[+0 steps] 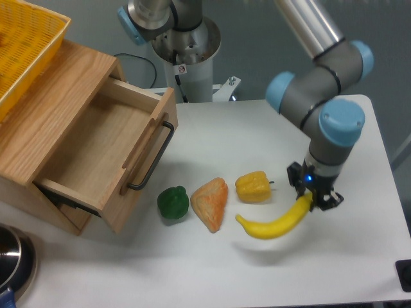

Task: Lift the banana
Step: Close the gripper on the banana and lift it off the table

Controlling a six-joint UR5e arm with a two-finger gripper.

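Observation:
The banana is long, curved and plain yellow. It hangs a little above the white table at the right, with a soft shadow beneath it. My gripper is shut on the banana's right end, coming down from above. The banana's left tip points toward the other play foods. The fingertips are partly hidden by the banana's end.
A yellow bell pepper, an orange-yellow wedge and a green pepper lie in a row left of the banana. An open wooden drawer stands at the left, a yellow basket on top. The table's right edge is near.

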